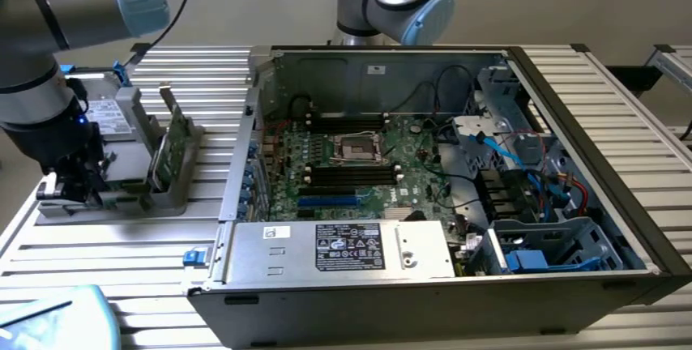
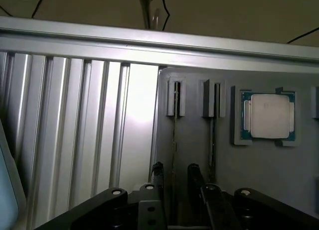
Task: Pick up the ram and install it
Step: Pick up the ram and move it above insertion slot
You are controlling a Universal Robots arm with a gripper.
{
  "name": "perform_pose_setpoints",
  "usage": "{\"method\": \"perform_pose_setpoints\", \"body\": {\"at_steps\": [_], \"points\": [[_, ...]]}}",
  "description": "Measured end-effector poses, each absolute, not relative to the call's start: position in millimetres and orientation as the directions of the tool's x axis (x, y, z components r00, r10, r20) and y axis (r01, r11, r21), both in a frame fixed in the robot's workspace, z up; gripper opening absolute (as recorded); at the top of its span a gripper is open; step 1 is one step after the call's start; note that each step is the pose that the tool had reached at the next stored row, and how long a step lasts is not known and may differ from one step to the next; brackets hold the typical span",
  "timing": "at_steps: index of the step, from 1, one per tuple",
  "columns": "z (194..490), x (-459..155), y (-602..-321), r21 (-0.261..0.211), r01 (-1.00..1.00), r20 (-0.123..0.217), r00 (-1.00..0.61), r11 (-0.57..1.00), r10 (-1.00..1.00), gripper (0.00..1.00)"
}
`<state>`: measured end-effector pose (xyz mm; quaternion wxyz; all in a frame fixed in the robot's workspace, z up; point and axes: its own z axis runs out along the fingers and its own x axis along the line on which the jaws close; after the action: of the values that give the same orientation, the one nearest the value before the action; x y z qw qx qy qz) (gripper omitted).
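Green ram (image 1: 162, 154) — edgewise, probably upright.

Arm (image 1: 44, 50) is coming down the exterior view's left edge, its wrist pointing at the bench. Gripper (image 1: 71, 186) is hanging low at mid-left of that frame. In the wrist view its 2 fingers (image 2: 157, 176) are standing parted, gripping nothing.

Exterior view: elevated, oblique, mid-distance; faces down over slatted table (image 1: 97, 241), open computer case (image 1: 433, 164) centre, gray holder (image 1: 178, 196) at exterior view's left. Wrist view: close, straight down on gray holder (image 2: 194, 140), slatted table (image 2: 75, 140). Shared: holder, table.
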<state>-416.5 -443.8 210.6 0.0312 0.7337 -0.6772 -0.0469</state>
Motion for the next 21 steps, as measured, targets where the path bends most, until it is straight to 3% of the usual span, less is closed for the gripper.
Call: {"method": "perform_pose_setpoints", "body": {"at_steps": [10, 21], "points": [[193.3, -416.2, -443.8, 0.109, -0.990, -0.026, 0.082, -0.084, -0.996, 0.34], [193.1, -416.2, -443.8, 0.111, -0.990, -0.027, 0.082, -0.084, -0.996, 0.31]]}}
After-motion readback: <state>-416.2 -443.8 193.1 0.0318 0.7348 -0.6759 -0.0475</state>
